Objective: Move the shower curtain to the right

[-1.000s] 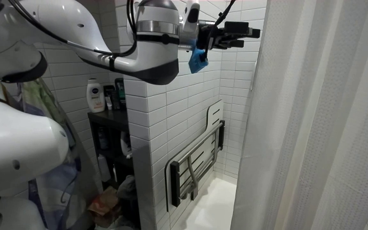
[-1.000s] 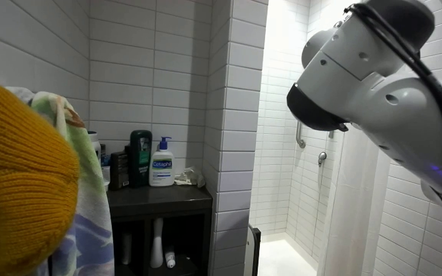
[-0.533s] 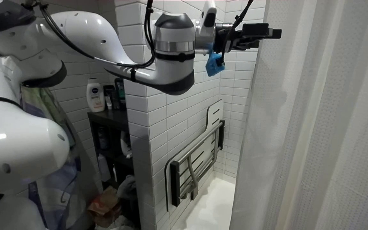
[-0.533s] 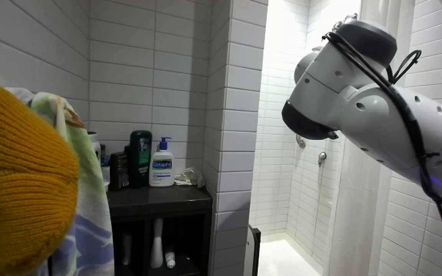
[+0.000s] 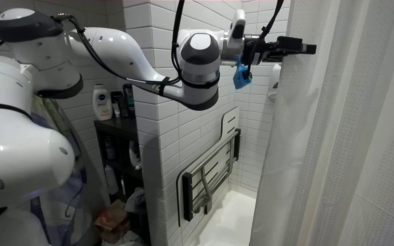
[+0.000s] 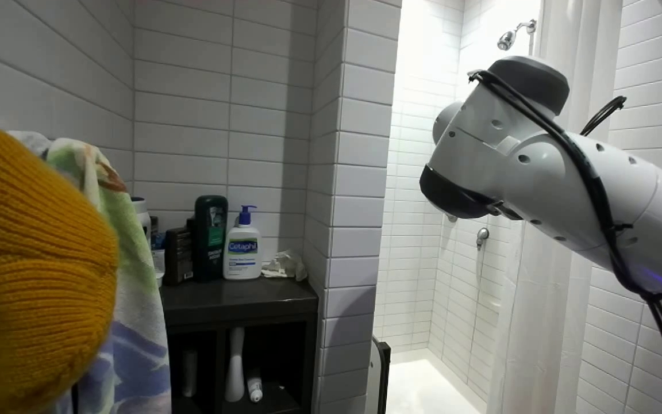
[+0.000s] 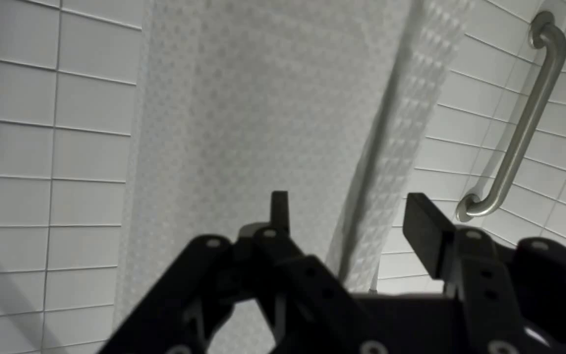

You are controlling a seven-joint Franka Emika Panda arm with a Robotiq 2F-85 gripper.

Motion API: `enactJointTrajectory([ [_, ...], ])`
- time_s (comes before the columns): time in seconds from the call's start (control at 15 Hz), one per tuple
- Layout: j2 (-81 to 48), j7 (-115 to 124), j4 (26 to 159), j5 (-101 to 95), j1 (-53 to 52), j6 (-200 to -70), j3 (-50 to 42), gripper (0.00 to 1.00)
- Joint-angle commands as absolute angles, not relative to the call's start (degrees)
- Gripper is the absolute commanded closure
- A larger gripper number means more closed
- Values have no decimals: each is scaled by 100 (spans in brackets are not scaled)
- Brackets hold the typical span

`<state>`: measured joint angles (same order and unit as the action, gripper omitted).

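The shower curtain [image 5: 340,143] is a tall white sheet with soft vertical folds, hanging at the right in an exterior view. Part of the curtain [image 6: 538,333] also shows beyond the arm in an exterior view. My gripper [image 5: 301,50] is at its near edge, high up, with one finger in front of the cloth. In the wrist view the gripper [image 7: 349,216] is open, and the edge of the curtain [image 7: 263,123] runs between its fingers with space on both sides. Neither finger visibly pinches the cloth.
A metal grab bar [image 7: 523,128] is fixed to the tiles right of the fingers. Below the arm a folded shower seat [image 5: 210,171] hangs on the wall. A tiled pillar [image 6: 354,190] separates the shower from a dark shelf [image 6: 239,299] with bottles.
In an exterior view my gripper has moved right and slightly down, up to the curtain's edge. That edge has shifted slightly right, uncovering a white wall fixture behind it.
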<state>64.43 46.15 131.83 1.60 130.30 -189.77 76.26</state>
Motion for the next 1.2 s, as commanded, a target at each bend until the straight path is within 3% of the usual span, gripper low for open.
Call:
enactJointTrajectory([
  [0.0,6577,4169,12943,673,13471,-18698,7885,70],
  [0.27,6684,3965,12712,983,13905,-18324,7948,98],
  [0.93,7045,4168,12226,1272,15235,-17296,7750,100],
  [1.13,7248,4264,12673,1303,15073,-16990,7433,100],
])
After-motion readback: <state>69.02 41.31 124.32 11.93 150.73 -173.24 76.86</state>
